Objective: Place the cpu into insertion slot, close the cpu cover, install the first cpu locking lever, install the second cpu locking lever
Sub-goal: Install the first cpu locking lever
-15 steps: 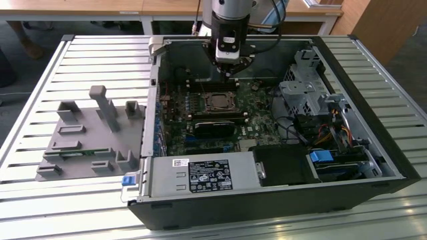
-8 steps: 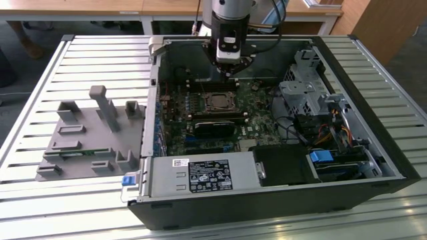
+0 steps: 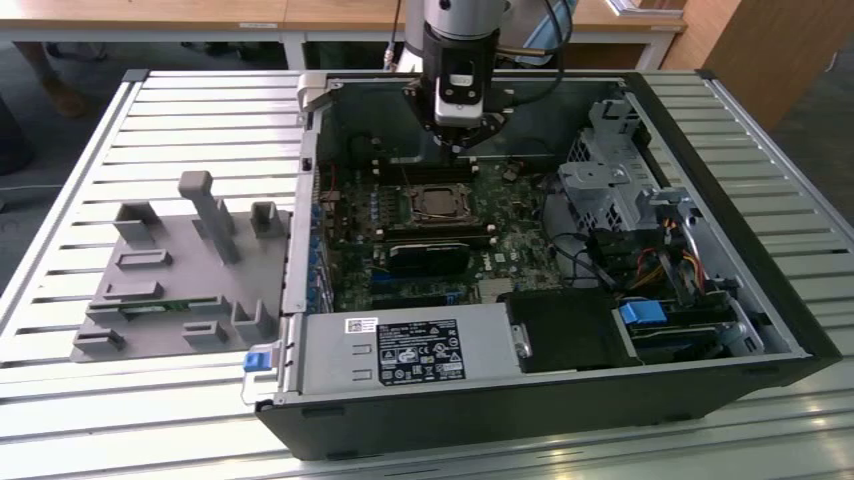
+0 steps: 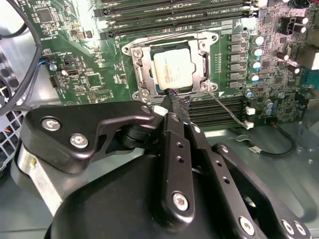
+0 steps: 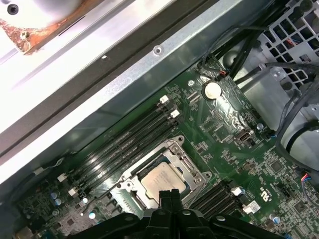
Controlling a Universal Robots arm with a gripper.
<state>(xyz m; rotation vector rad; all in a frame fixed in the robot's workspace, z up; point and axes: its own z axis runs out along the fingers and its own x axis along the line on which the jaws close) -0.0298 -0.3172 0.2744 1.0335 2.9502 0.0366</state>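
The cpu [image 4: 173,69] lies flat in the insertion slot [image 4: 141,74] on the green board, silver face up. The cpu cover [image 4: 202,50] lies flat around it as a silver frame. A thin wire lever [image 4: 164,36] runs along one side of the socket, and another thin wire [image 4: 227,105] slants away from a socket corner. My gripper [image 4: 173,98] is shut with nothing between its black fingers, its tips hovering at the socket's edge beside the cpu. In the first wrist view the cpu [image 5: 162,180] sits just beyond the gripper [image 5: 169,195]. In the exterior view the gripper [image 3: 461,147] hangs over the board behind the socket [image 3: 437,203].
The open computer case [image 3: 534,400] lies on a slatted table. Long memory slots [image 4: 169,12] flank the socket. A drive cage [image 3: 607,190] and cables [image 3: 654,265] fill the exterior view's right. A grey fixture [image 3: 187,270] stands at its left, the power supply [image 3: 407,352] in front.
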